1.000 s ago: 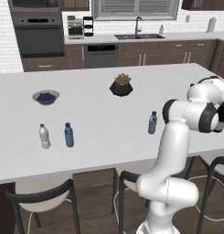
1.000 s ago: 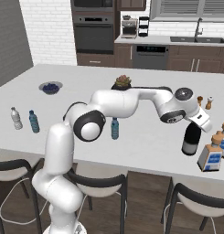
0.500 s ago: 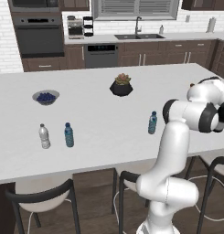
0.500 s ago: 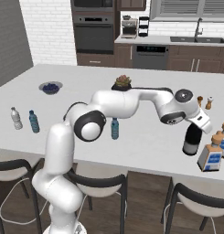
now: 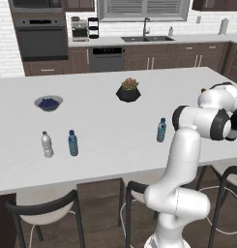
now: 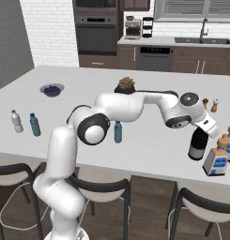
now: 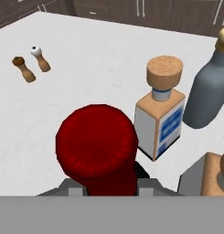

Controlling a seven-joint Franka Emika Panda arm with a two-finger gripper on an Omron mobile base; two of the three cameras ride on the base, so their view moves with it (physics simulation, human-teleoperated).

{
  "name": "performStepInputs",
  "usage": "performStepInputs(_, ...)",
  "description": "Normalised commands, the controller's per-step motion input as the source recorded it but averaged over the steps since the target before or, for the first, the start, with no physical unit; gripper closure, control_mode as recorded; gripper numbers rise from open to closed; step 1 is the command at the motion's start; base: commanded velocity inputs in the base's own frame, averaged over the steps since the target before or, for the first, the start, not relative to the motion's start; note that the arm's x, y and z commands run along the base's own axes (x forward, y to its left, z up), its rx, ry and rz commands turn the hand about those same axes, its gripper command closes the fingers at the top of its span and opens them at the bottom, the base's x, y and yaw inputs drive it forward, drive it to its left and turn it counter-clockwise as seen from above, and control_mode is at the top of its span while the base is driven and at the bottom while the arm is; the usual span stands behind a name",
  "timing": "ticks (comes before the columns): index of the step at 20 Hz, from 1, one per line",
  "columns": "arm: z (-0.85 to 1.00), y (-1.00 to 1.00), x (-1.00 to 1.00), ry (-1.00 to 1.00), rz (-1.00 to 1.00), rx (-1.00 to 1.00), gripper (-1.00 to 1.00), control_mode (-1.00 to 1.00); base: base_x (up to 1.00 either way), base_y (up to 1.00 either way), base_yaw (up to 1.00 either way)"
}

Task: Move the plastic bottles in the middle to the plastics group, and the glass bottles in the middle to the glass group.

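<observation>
Looking for writing, we find a blue-and-white label on the squarish bottle (image 7: 160, 116) with the tan cork, but none of it can be read. Our gripper (image 6: 204, 125) is clamped on the wine bottle (image 6: 198, 144), whose red top (image 7: 97, 147) rises between the fingers in the hand view; its dark body stands on the counter (image 6: 149, 140) just beside two squarish bottles at the right end. A grey bottle (image 7: 207, 90) stands near them. The blue water bottle (image 5: 161, 130) with its dark cap stands upright mid-counter. At the left end stand a clear bottle (image 5: 47, 144) and a blue bottle (image 5: 72, 142). A bowl (image 5: 48, 102) holds dark-blue berries; a dark pot (image 5: 128, 93) holds a plant.
</observation>
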Motion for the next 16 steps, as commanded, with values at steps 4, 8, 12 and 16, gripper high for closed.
performStepInputs(4, -0.10, 0.00, 0.00, 0.00, 0.00, 0.00, 1.00, -1.00, 0.00, 0.00, 0.00)
performStepInputs(8, 0.00, 0.00, 0.00, 0.00, 0.00, 0.00, -1.00, -1.00, 0.00, 0.00, 0.00)
performStepInputs(12, 0.00, 0.00, 0.00, 0.00, 0.00, 0.00, -1.00, -1.00, 0.00, 0.00, 0.00)
performStepInputs(16, 0.00, 0.00, 0.00, 0.00, 0.00, 0.00, -1.00, -1.00, 0.00, 0.00, 0.00)
